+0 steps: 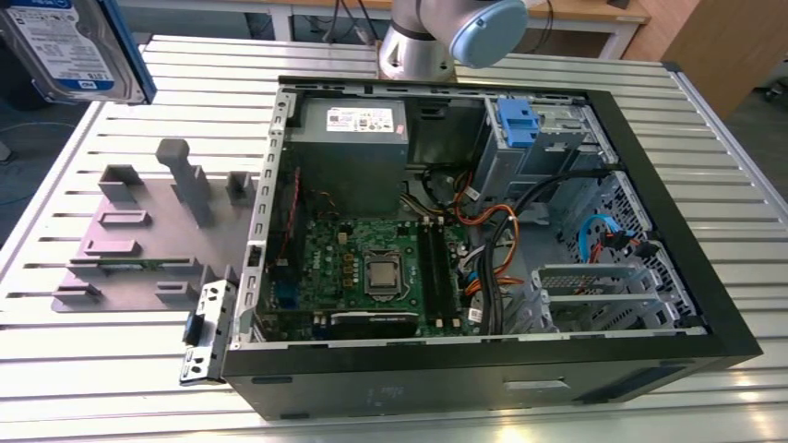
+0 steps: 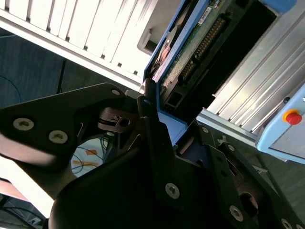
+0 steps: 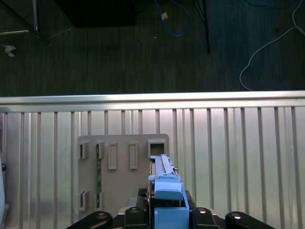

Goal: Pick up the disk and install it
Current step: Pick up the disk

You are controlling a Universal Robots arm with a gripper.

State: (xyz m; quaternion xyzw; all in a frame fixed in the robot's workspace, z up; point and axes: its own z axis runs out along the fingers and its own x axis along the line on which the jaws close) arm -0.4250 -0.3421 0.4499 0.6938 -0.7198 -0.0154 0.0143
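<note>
Now the gripper (image 2: 174,129) is clamped on the disk (image 1: 72,44) — gripped edge-on, aloft above the grey fixture plate (image 3: 121,167) near the table's (image 3: 238,143) edge.

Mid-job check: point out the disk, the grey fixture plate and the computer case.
disk (image 1: 68,41): exterior view, on its labelled face.
grey fixture plate (image 1: 224,242): exterior view, on a bare flat patch.
computer case (image 1: 431,383): exterior view, on its dark outer wall.
</note>
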